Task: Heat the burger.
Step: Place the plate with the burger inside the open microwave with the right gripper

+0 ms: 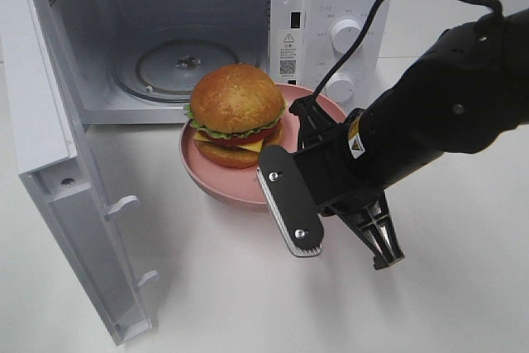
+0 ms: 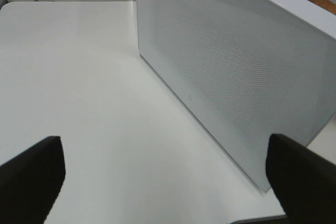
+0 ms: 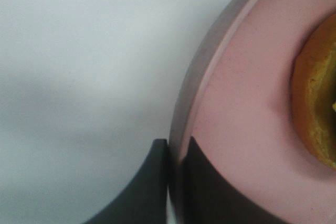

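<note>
The burger (image 1: 237,113), a golden bun with lettuce, tomato and cheese, sits on a pink plate (image 1: 207,175) just in front of the open microwave (image 1: 178,47). My right gripper (image 1: 281,194) reaches the plate's near right rim, its fingertips hidden under the wrist camera mount. The right wrist view shows this gripper (image 3: 173,148) shut on the plate's rim (image 3: 194,93), with the bun's edge (image 3: 315,98) to one side. My left gripper (image 2: 164,148) is open and holds nothing. It faces the outside of the microwave door (image 2: 236,77) and is out of the exterior high view.
The microwave door (image 1: 74,204) swings out toward the front left. A glass turntable (image 1: 178,64) lies inside the cavity. The control knobs (image 1: 343,35) are on the right of the microwave. White tabletop (image 1: 248,295) stretches in front.
</note>
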